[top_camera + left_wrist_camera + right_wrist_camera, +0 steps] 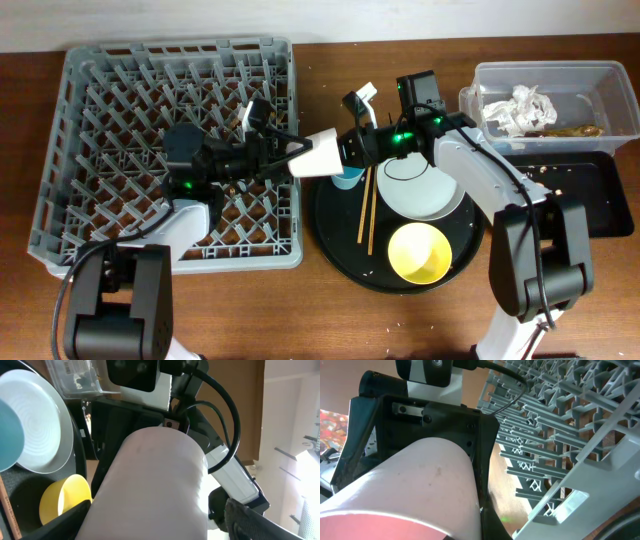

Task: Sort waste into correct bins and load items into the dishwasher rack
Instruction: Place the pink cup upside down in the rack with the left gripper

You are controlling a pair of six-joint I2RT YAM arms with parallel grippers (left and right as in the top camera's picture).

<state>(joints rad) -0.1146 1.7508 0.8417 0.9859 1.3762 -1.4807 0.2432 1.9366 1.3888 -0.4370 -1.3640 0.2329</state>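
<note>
at rack [100, 100] edge, left gripper [292, 153], pink-white cup [322, 155]

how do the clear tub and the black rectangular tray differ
The clear tub is see-through with tall walls; the black tray is opaque and shallow. The tub holds crumpled napkins and a gold-brown wrapper; the tray holds only scattered crumbs. Both are rectangular, similar in size, side by side.
</note>
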